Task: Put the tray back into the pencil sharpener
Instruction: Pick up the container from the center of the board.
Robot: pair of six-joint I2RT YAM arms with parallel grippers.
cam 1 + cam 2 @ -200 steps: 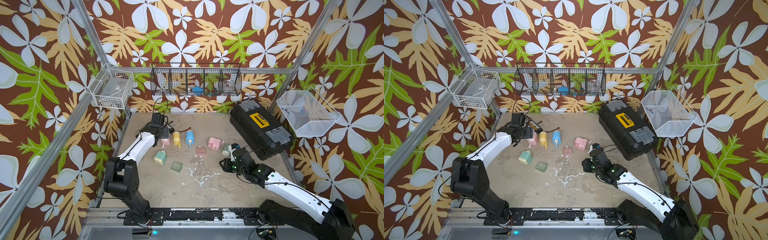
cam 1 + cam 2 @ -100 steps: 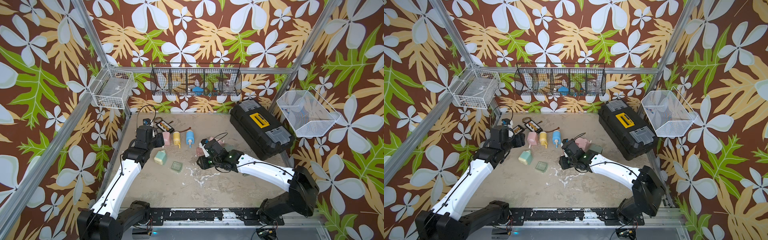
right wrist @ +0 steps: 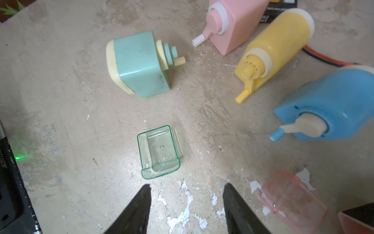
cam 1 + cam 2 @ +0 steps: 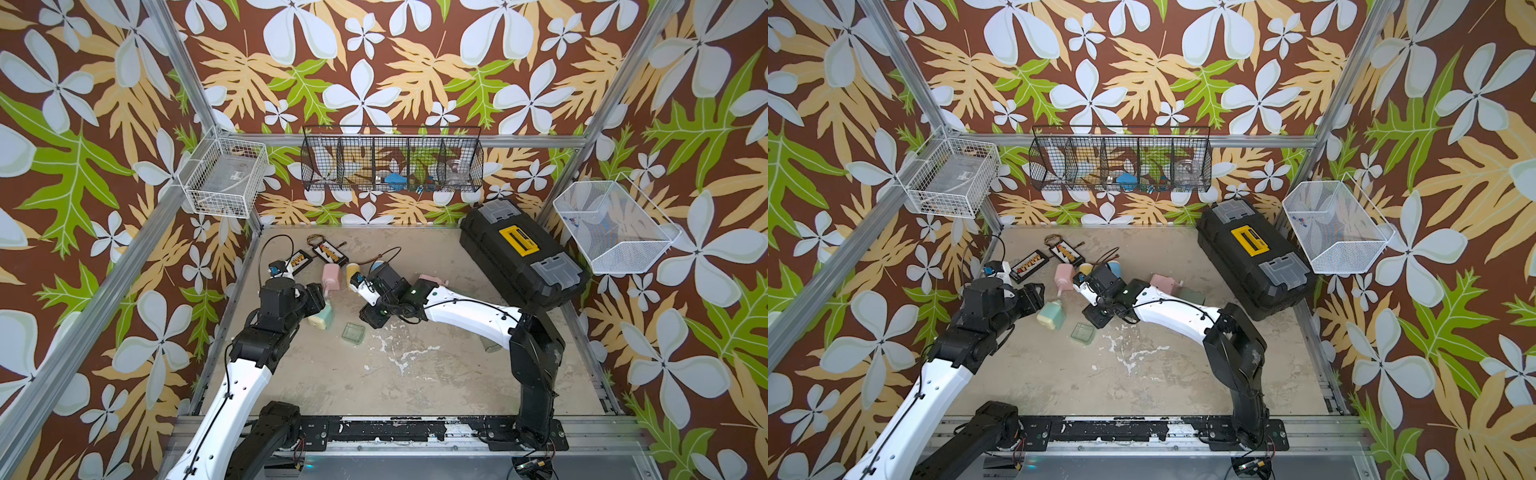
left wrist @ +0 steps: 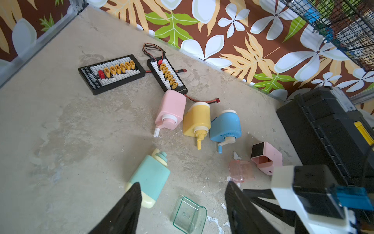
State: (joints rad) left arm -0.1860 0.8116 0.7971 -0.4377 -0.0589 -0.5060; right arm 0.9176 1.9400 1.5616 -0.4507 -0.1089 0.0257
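Bare tabletop (image 3: 60, 101) surrounds the green tray (image 3: 158, 152); teal sharpener (image 3: 139, 64) and pink tray (image 3: 291, 200) lie nearby, apart.

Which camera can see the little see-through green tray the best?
The right wrist view. The green tray lies close and whole in the middle of the picture, with nothing covering it. The left wrist view catches it near the picture's edge. In both top views it is only a small green square.

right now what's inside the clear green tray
Nothing: the green tray lies open and empty, the table showing through its clear floor. No part is covered in the right wrist view.
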